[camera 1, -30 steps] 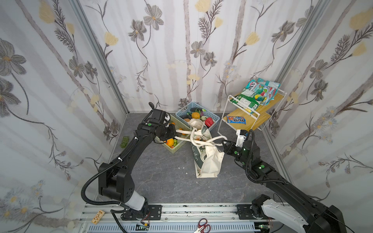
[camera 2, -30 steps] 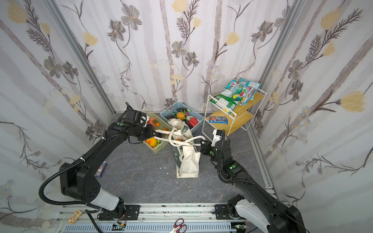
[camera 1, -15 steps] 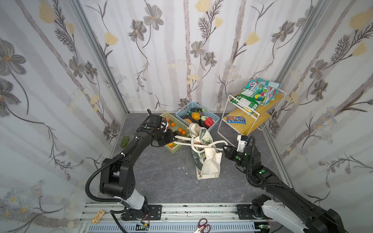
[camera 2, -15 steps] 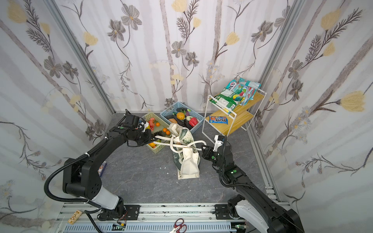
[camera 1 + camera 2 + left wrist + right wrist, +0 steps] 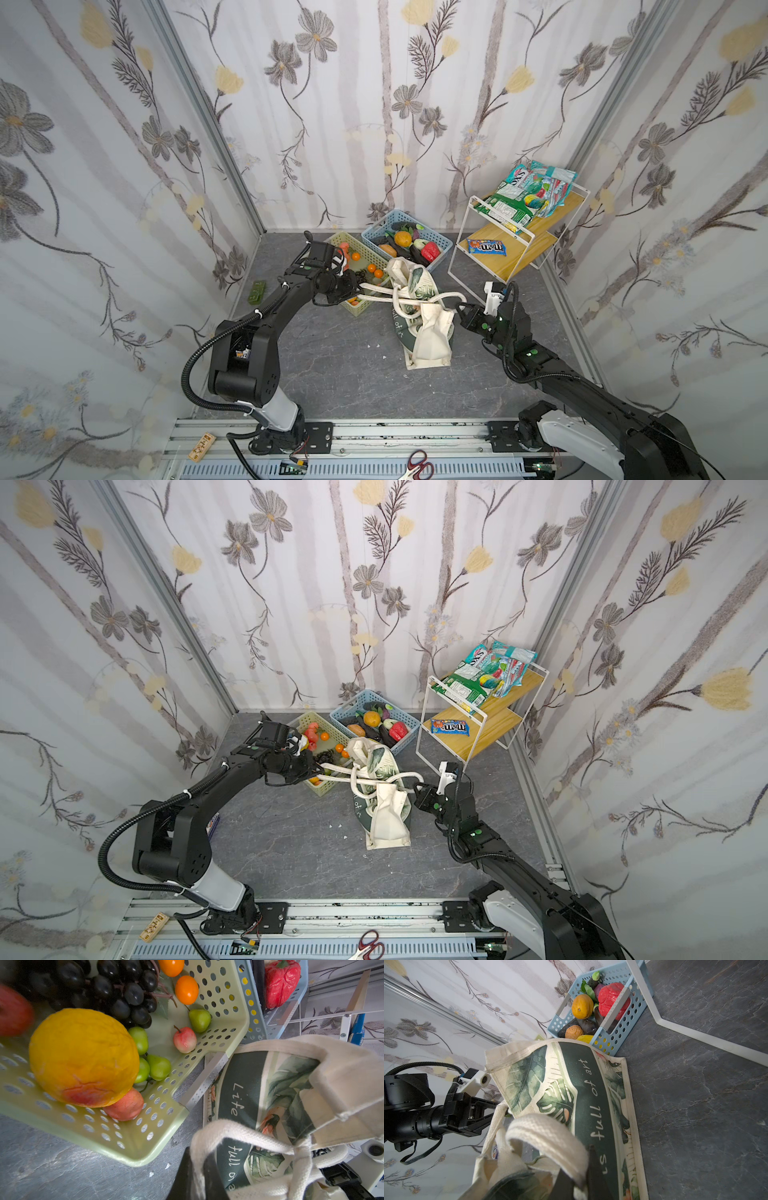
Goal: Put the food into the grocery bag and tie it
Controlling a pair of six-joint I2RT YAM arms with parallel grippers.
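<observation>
Canvas grocery bag (image 5: 432,340) looks soft, floppy and light; its thick rope handles (image 5: 446,296) offer the surest hold, one pinched in the left jaws, one in the right jaws.

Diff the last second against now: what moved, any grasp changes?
The left gripper and right gripper both sank a little, mostly in the first half-second. The crossed rope handles and the top of the grocery bag came down with them. No grab or release: each stays shut on a handle. Bag base, baskets and shelf rack unmoved.
</observation>
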